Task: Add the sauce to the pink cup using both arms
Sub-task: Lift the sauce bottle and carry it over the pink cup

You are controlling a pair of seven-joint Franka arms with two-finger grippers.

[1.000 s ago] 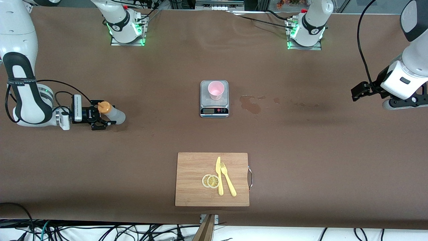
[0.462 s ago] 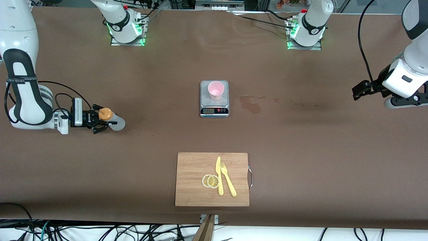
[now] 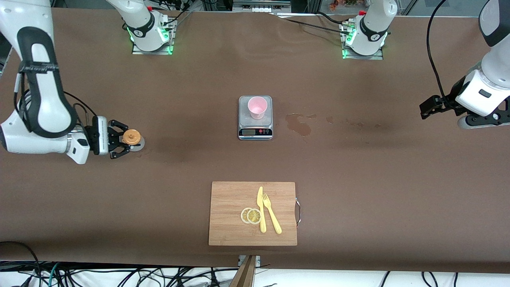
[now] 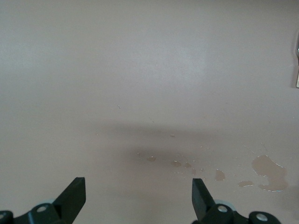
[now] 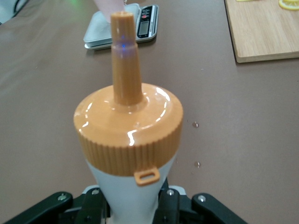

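Right gripper (image 3: 124,142) clamped on the sauce (image 3: 132,138) bottle's body below its orange cap, bottle upright, near the right arm's end of the table (image 3: 358,167). Left gripper (image 3: 427,108) waits with fingers spread, holding nothing, above the table's other end. Pink cup (image 3: 257,107) stands on the grey scale (image 3: 255,131) mid-table, well apart from the bottle.
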